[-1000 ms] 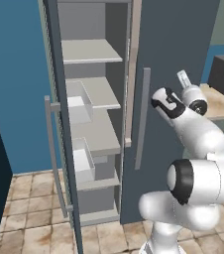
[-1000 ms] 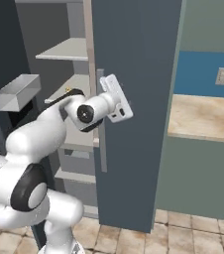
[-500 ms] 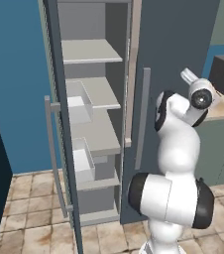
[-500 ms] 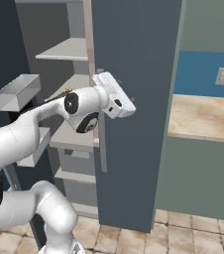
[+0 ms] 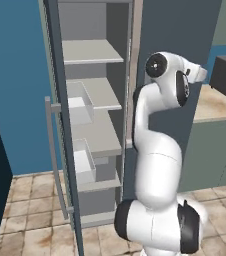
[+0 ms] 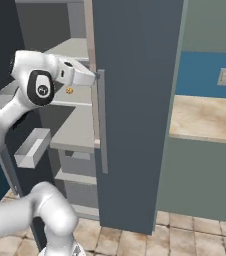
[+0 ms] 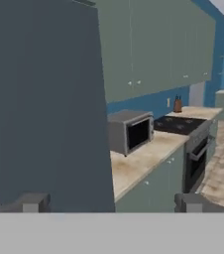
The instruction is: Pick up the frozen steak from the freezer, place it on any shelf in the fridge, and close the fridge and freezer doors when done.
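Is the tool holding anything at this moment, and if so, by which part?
Nothing is held: the tool is open with nothing between its fingertips, facing the kitchen counter.

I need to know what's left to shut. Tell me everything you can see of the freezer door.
The freezer door is a tall slate-grey slab, swung wide open and seen nearly edge-on in the left base view. A long pale grey bar handle runs vertically on its outer face. Clear bins hang on its inner side. Nothing touches it.
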Controlling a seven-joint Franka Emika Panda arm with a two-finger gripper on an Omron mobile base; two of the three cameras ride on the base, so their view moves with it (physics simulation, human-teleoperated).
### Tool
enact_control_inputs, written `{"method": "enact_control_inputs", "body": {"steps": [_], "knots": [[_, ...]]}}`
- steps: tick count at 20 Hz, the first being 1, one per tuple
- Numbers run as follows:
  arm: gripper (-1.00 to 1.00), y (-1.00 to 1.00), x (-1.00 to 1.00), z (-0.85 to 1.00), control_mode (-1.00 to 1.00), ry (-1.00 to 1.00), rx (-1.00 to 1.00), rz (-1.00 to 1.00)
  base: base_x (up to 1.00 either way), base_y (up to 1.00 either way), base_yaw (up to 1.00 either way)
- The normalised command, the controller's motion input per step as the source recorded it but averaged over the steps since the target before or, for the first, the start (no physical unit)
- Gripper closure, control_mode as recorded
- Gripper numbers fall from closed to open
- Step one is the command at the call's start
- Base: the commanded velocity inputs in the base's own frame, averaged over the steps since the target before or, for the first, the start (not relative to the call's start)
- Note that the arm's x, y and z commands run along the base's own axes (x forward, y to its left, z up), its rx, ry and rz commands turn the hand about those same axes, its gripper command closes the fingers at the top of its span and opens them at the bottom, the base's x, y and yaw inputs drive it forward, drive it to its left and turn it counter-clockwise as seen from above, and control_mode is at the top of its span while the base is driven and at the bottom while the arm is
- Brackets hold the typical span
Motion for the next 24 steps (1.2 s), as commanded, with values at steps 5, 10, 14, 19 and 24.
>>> {"method": "enact_control_inputs", "body": {"steps": [5,10,14,19,24], "knots": [[-1.00,1.00,-0.73,0.01,-1.00,0.08,-0.31,0.06,0.00,0.00,0.00],[-1.00,1.00,-0.92,-0.19,-1.00,-0.04,-0.26,0.27,0.00,0.00,0.00],[-1.00,1.00,-0.86,0.07,-1.00,0.00,-0.32,0.29,0.00,0.00,0.00],[-1.00,1.00,-0.77,0.24,-1.00,0.01,-0.38,0.19,0.00,0.00,0.00],[-1.00,1.00,-0.63,0.15,-1.00,0.06,-0.39,0.14,0.00,0.00,0.00]]}}
